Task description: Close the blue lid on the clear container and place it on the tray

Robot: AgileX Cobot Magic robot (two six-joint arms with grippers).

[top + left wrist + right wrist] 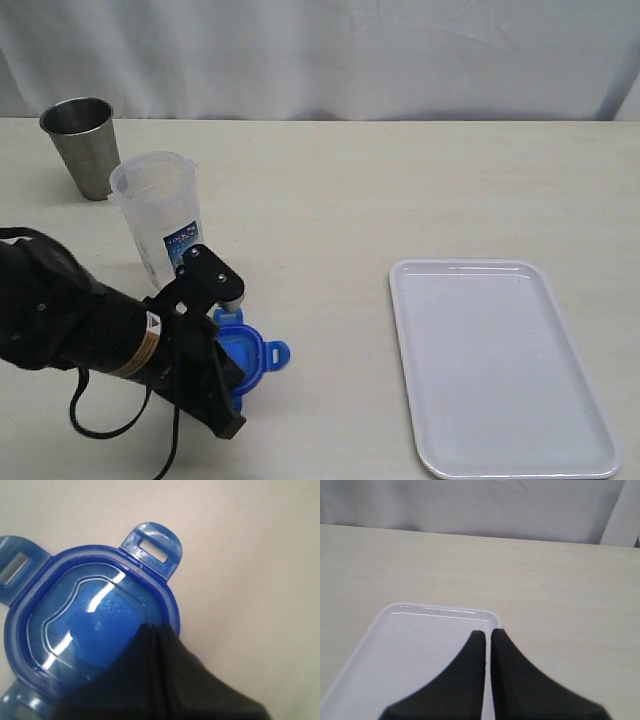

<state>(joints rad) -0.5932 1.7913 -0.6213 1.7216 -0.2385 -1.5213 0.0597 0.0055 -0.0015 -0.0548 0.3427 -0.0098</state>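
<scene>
The left claw (154, 630) has its tips pressed together at the edge of the blue lid (90, 625). The lid is just beside the clear container (160, 215), which stands open, so neither closing nor placing is done. The right claw (487, 636), also together, is held short of the tray's near side, pointing forward, well apart from the container. Whether the left tips touch the lid is unclear, and the arm hides part of the lid.
</scene>
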